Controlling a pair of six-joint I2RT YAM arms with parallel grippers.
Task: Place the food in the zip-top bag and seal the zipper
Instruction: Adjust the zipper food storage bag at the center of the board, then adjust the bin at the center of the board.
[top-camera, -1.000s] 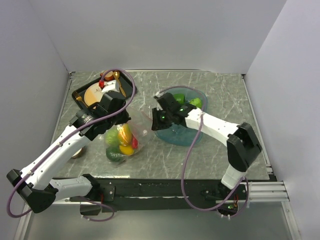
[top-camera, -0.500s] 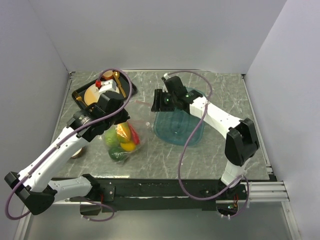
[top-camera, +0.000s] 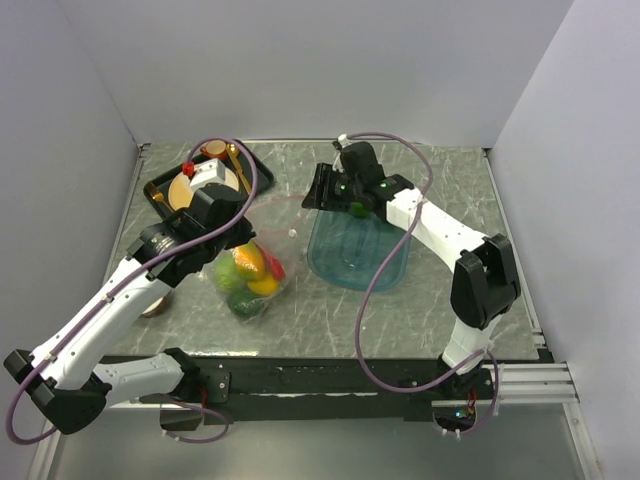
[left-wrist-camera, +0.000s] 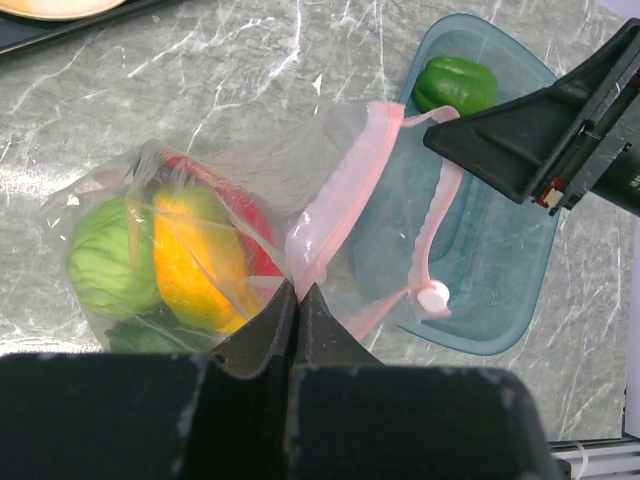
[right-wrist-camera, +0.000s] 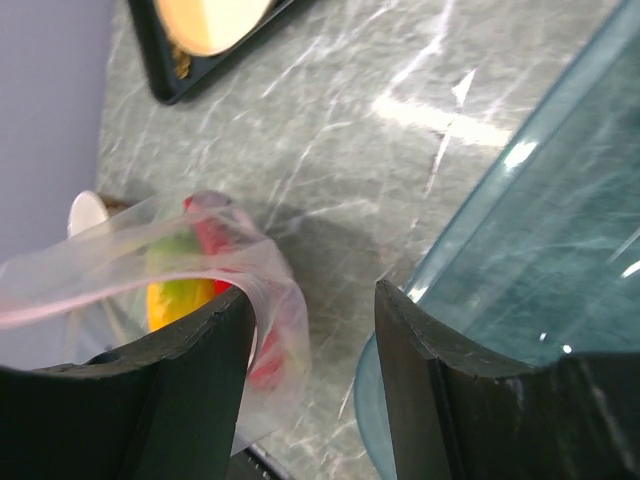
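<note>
Seen from the top, the zip-top bag (top-camera: 240, 300) with food (top-camera: 250, 265) inside sits on the table (top-camera: 450, 180) just beside the teal tub (top-camera: 350, 265), the left wrist view shows the left gripper (left-wrist-camera: 297, 295) pinched tight on the bag's pink zipper (left-wrist-camera: 345, 195), and the right wrist view shows the right gripper (right-wrist-camera: 315, 310) open, holding nothing.

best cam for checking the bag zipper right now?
Left wrist: the pink zipper runs open across mid-frame, its white slider clear. Top external gives only a faint pink line and a white dot. Right wrist catches just a blurred pale edge.
</note>
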